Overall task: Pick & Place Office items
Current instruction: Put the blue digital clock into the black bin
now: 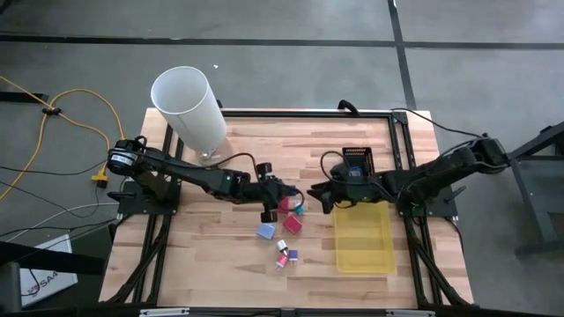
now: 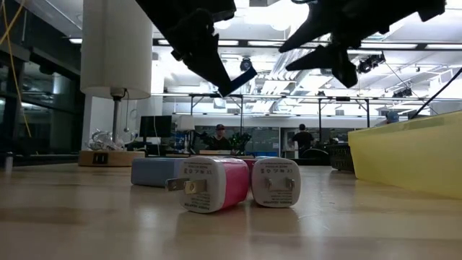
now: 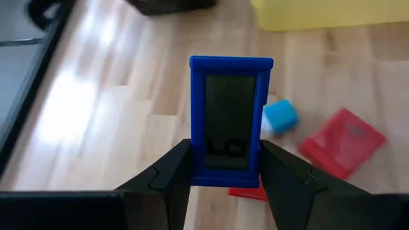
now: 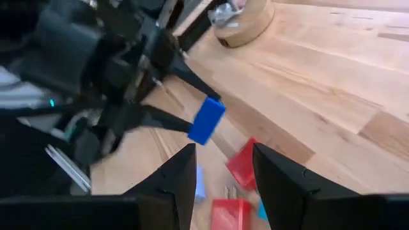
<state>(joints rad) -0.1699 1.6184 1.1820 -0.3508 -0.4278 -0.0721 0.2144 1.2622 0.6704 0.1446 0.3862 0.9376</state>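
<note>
Right up front in the low view, two plug blocks (image 2: 238,183) sit side by side on the table (image 2: 86,224), pink one and white one touching, a pale blue piece (image 2: 155,172) just behind. None of these is in the tray (image 1: 364,239) yet.

Above them, the left tool (image 3: 225,167) is clamped on a blue framed piece (image 3: 230,118), lifted clear of the table, with only the piece's lower end between the fingers. Risk here, I'd say: with so little of it held, the piece may pivot or slide out on a quick swing and drop into the red blocks (image 3: 342,142) and the cyan block (image 3: 280,116) below, scattering them.

The right tool (image 4: 223,167) hangs close opposite, jaws part open, nothing in them. With the two arms this near over mid-table, a crossing path could knock them together.

Farther back stands the white cylinder (image 1: 189,112); a wide left elbow swing might clip it.
</note>
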